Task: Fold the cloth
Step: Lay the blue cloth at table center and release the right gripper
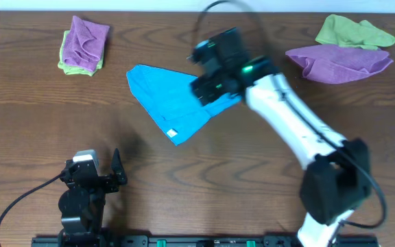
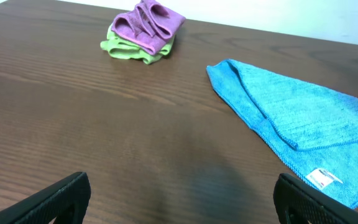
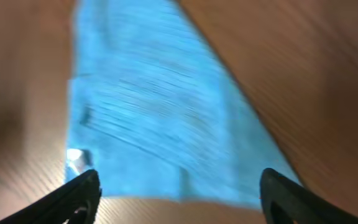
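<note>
Though blurred at the wrist, seems to show right gripper [image 3: 179, 196] spread wide, empty, over doubled sky-blue cloth [image 1: 170, 101] mid-table, left gripper [image 2: 185, 199] agape, parked. Risks pinching one layer only, dragging fold askew.

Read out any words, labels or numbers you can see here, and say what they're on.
No text can be read anywhere.
White tag at the corner of the blue cloth: any print is too small to read.
Right wrist view: blurred, nothing legible.
</note>
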Robot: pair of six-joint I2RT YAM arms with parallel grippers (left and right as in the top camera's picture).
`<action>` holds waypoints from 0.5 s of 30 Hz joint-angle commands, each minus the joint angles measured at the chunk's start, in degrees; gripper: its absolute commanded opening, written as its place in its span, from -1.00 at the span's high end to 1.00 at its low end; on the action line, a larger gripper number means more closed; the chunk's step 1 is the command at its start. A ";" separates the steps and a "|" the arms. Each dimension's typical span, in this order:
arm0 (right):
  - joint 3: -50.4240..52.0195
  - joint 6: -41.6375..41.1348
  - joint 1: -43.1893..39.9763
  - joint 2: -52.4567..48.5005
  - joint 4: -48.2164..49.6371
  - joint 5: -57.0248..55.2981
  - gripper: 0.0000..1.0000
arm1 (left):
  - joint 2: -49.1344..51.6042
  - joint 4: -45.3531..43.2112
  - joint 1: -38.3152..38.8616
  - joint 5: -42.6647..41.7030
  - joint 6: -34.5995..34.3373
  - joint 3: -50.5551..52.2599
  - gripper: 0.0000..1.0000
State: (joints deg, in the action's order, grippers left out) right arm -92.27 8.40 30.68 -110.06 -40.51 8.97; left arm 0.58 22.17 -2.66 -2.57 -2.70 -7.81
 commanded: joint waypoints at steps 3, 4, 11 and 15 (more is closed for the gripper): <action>0.24 8.98 4.46 -3.48 2.21 -1.20 -0.59 | -0.33 0.24 0.17 0.63 0.85 1.22 -0.91; 0.24 10.01 5.27 -4.00 2.25 -1.18 -0.60 | -0.33 0.24 0.17 0.63 0.85 1.22 -0.91; 0.24 15.98 11.06 -9.27 5.11 -4.39 -0.54 | -0.33 0.24 0.17 0.63 0.85 1.22 -0.91; 0.24 17.00 12.59 -11.89 7.04 -4.48 -0.48 | -0.33 0.24 0.17 0.63 0.85 1.22 -0.91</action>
State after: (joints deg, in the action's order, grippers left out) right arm -92.25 23.38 42.44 -120.42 -34.13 5.63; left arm 0.58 22.17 -2.66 -2.57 -2.70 -7.81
